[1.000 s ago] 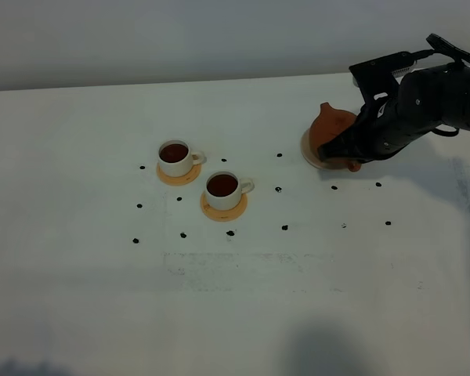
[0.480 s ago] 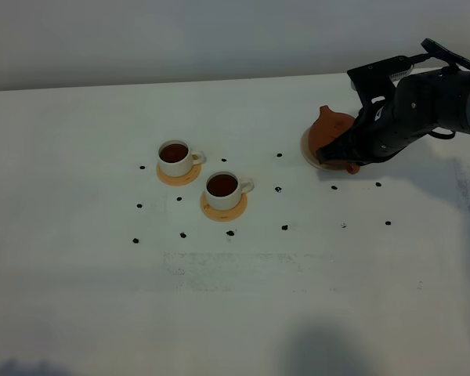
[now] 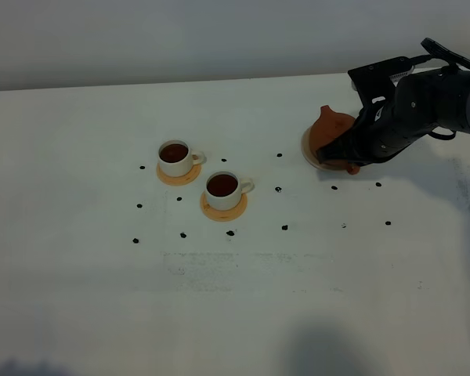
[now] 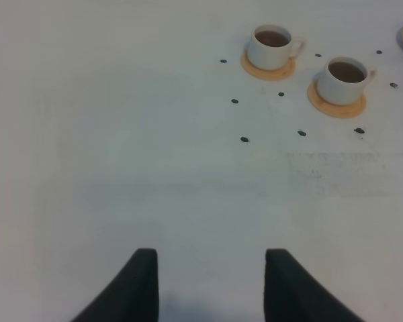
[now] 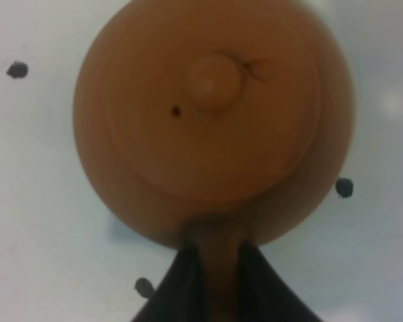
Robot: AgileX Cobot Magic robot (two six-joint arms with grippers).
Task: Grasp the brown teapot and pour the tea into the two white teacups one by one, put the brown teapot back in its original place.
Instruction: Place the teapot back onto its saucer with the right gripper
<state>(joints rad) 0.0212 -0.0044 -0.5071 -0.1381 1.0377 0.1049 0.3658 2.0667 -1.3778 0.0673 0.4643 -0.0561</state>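
Observation:
The brown teapot [image 3: 332, 128] sits on the cream saucer [image 3: 305, 149] at the back right, its spout pointing to the far side. My right gripper [image 3: 346, 154] comes in from the right, and its fingers [image 5: 181, 282] press both sides of the teapot's handle [image 5: 218, 265]. The knobbed lid [image 5: 215, 84] fills the right wrist view. The two white teacups [image 3: 175, 157] [image 3: 222, 188] stand on orange coasters left of centre, both holding dark tea [image 3: 173, 152]. My left gripper [image 4: 211, 285] hovers open over bare table, well short of the teacups [image 4: 272, 45] [image 4: 346, 79].
Small black dots [image 3: 278, 189] are scattered over the white table [image 3: 235, 298] around the cups and the teapot. A pale wall runs along the table's far edge. The right arm's dark bulk [image 3: 423, 102] hangs over the back right corner.
The right arm has stayed almost still with the teapot at the saucer. The cups and the left gripper have not moved.

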